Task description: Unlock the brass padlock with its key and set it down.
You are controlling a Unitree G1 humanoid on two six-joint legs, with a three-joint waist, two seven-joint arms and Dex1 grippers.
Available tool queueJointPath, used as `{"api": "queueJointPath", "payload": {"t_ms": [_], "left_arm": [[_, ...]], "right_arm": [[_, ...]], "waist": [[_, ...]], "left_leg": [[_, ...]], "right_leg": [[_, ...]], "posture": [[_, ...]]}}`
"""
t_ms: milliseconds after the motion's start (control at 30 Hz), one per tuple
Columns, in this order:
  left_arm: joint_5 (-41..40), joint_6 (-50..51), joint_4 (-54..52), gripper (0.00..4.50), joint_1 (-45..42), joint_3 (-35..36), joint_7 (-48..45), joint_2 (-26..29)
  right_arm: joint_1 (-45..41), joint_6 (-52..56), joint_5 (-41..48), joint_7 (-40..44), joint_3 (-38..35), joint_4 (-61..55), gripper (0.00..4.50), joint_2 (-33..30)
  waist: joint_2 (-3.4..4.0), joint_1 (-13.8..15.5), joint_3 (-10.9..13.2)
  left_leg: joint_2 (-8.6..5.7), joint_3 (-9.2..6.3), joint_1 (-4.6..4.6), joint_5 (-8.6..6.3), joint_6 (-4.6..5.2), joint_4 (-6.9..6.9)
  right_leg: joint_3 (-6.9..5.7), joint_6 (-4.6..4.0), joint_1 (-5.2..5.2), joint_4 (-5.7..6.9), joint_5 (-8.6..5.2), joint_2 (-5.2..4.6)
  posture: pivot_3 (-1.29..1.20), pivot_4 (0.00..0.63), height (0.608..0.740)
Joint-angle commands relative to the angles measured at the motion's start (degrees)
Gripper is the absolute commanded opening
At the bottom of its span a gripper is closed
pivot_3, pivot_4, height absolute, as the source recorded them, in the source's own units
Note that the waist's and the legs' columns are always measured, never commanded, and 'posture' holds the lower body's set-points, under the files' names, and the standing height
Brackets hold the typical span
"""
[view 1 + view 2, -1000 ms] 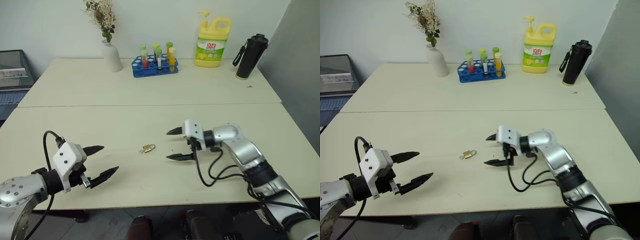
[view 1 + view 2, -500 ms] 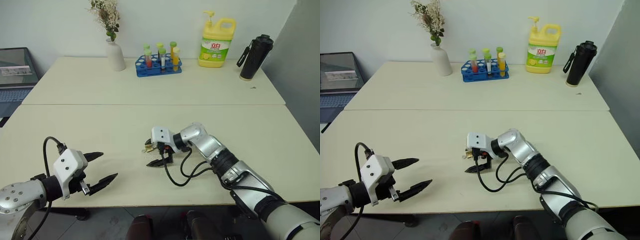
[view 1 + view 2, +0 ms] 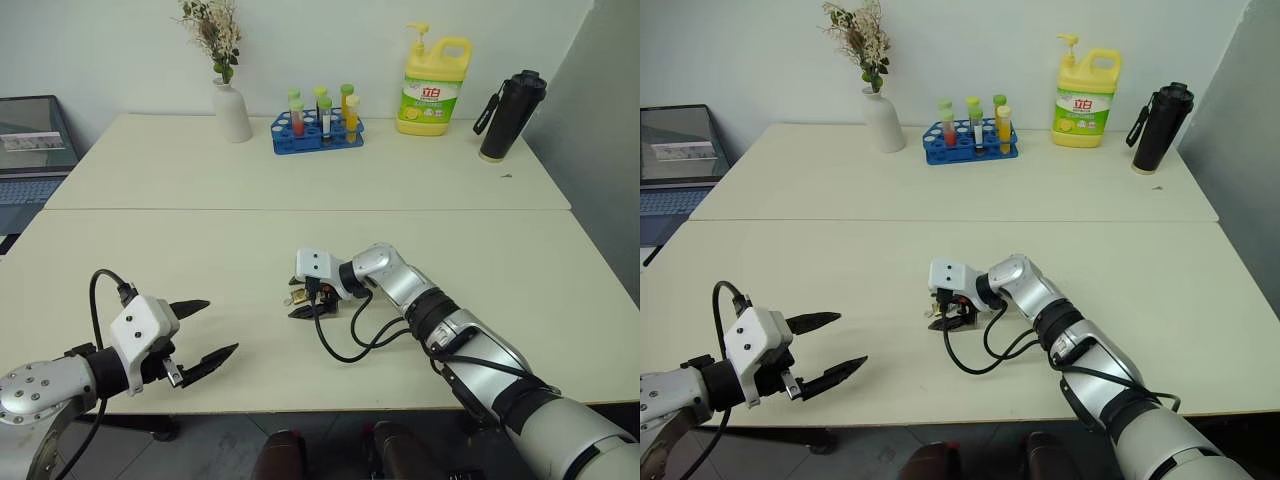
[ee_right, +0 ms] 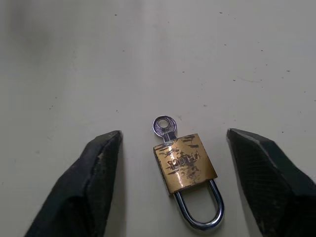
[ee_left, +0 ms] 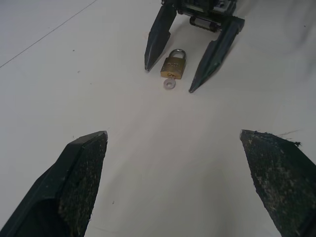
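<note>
One brass padlock (image 4: 185,168), key (image 4: 163,127) inserted, flat on table (image 3: 200,250) | we straddle it with right gripper (image 5: 193,68), fingers apart, untouching, for pickup | left gripper (image 3: 205,330) spread wide, empty, well apart, awaiting key.

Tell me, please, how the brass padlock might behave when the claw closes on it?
The brass padlock lies flat on the smooth table, so it may skid rather than roll. Being metal, it likely stays rigid. Its inserted key could snag.

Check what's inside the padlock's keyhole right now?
A silver key sits in the brass padlock, its round bow sticking out of the end opposite the shackle. The blade is hidden inside the body. The right pincer straddles the lock, not touching.
</note>
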Motion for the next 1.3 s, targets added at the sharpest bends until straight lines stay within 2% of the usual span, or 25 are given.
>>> {"api": "queueJointPath", "payload": {"t_ms": [33, 133, 167, 367, 633, 767, 933, 1200, 1300], "left_arm": [[0.3, -1.1, -0.8, 4.5, -0.5, 0.0, 0.3, 0.0], [0.7, -1.6, -0.5, 4.5, -0.6, -0.4, 0.5, -0.3], [0.8, -1.7, -0.4, 4.5, -0.8, -0.6, 0.5, -0.4], [1.3, -2.3, 1.2, 4.5, -2.7, -2.2, 1.0, -1.1], [1.8, -3.0, 3.8, 4.5, -7.2, -5.6, 1.1, -1.5], [-0.5, -1.4, 3.5, 4.5, -11.9, -10.7, 0.0, -2.4], [-2.3, -0.1, 1.9, 4.5, -14.2, -14.9, -2.0, -2.6], [-0.7, -1.6, 3.8, 4.5, -16.1, -17.1, -2.5, -2.9], [-0.5, -2.0, 3.7, 4.5, -15.6, -17.6, -2.3, -3.3]], "right_arm": [[-0.1, 0.3, -2.3, -1.3, -0.6, 1.5, 2.15, -1.4], [0.4, 0.2, -2.5, -1.2, -0.5, 0.7, 1.09, -1.6], [0.6, 0.1, -2.6, -1.4, -0.5, 0.3, 0.91, -1.8], [2.8, 0.5, -2.0, -1.8, -1.5, -5.6, 0.91, -4.4], [10.5, 6.4, -0.6, -2.9, -4.4, -22.5, 0.91, -11.7], [17.3, 12.6, -0.3, -4.8, -6.1, -30.3, 0.91, -15.7], [20.2, 16.7, 0.8, -5.2, -6.6, -34.9, 0.91, -16.5], [22.0, 22.6, 3.7, -6.1, -8.8, -42.5, 3.75, -17.6], [23.9, 24.1, 3.8, -6.9, -9.1, -44.7, 3.75, -18.7]], "waist": [[0.0, 0.0, 0.0], [0.0, 0.0, 0.0], [0.0, 0.1, 0.0], [0.03, 0.3, 0.0], [0.01, 0.2, 0.0], [0.03, 0.4, 0.0], [0.0, 0.2, 0.0], [0.01, 0.2, 0.0], [0.01, 0.2, 0.0]], "left_leg": [[0.0, 0.0, 0.01, 0.0, 0.0, 0.0], [0.0, 0.0, 0.01, 0.01, 0.0, 0.02], [0.0, 0.0, 0.01, 0.01, 0.0, 0.02], [-0.04, 0.0, -0.01, 0.01, 0.0, 0.03], [-0.06, -0.02, -0.09, 0.0, 0.0, 0.0], [-0.06, -0.09, -0.12, 0.0, 0.0, -0.02], [-0.09, -0.03, -0.11, 0.0, 0.0, 0.0], [-0.08, -0.06, -0.11, 0.0, 0.0, -0.01], [-0.08, -0.05, -0.14, 0.0, 0.0, -0.02]], "right_leg": [[0.0, 0.0, 0.0, 0.01, 0.0, 0.0], [0.0, 0.0, 0.02, 0.01, 0.0, 0.0], [0.0, 0.01, 0.02, 0.01, 0.0, 0.0], [0.01, 0.01, 0.02, 0.0, 0.0, -0.02], [0.01, 0.02, -0.01, -0.04, 0.0, -0.03], [-0.05, 0.03, -0.01, -0.04, 0.0, -0.02], [0.02, 0.12, 0.01, -0.07, -0.03, -0.02], [-0.01, 0.12, 0.0, -0.06, -0.04, 0.01], [0.01, 0.13, -0.02, -0.08, -0.04, 0.01]], "posture": [[0.0, 0.15, 0.74], [0.0, 0.15, 0.74], [0.0, 0.15, 0.74], [0.0, 0.15, 0.74], [0.0, 0.15, 0.74], [0.0, 0.15, 0.74], [0.0, 0.15, 0.74], [0.0, 0.15, 0.74], [0.0, 0.15, 0.74]]}}
